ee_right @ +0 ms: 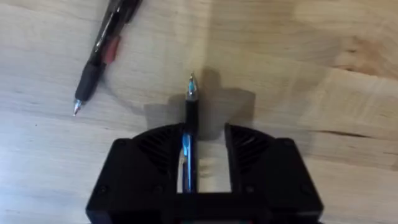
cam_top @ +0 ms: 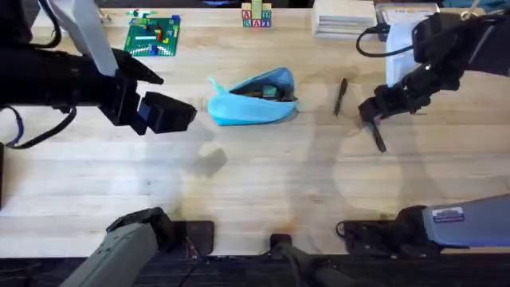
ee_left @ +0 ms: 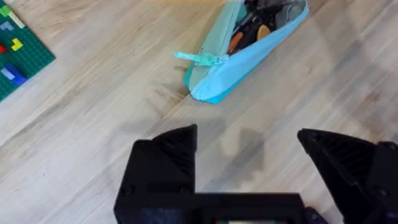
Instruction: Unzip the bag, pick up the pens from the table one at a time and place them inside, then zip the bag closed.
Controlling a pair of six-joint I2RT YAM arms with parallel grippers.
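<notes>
1. Table (cam_top: 255, 191) first since it's the biggest thing going: light wood planks, grain running across, both arm bases sitting along the near edge.
2. Bag (cam_top: 253, 97) next, the light blue pouch lying a bit past the middle of the table. It's unzipped, mouth gaping, and you can see dark stuff already sitting inside. From the left wrist camera the bag (ee_left: 245, 46) has its teal zipper pull (ee_left: 202, 58) sticking out sideways at the near tip.
3. Left gripper (cam_top: 163, 112) hangs just beside the bag's left end, not touching it. Its fingers (ee_left: 168, 162) are spread wide with nothing between them, bare wood underneath, and the pouch lies ahead of them, apart.
4. Right gripper (cam_top: 374, 112) is over on the right side, well apart from the bag. Wrist view shows that gripper (ee_right: 208, 149) has a pen (ee_right: 188, 134) lying on the table between its open fingers, nearer the left one, tip poking out front. There's a gap to the other finger, so it's not gripped yet. Overhead you can see that pen (cam_top: 378, 137) lying on the table at the jaws.
5. Loose pen (cam_top: 339, 96) lies flat on the wood between the bag and the right gripper, touching neither. Same loose pen (ee_right: 102, 53) in the wrist view, angled, just off to one side of the one between the fingers.
6. At the far edge: a green brick baseplate (cam_top: 153, 37) and some letter blocks (cam_top: 256, 16).
</notes>
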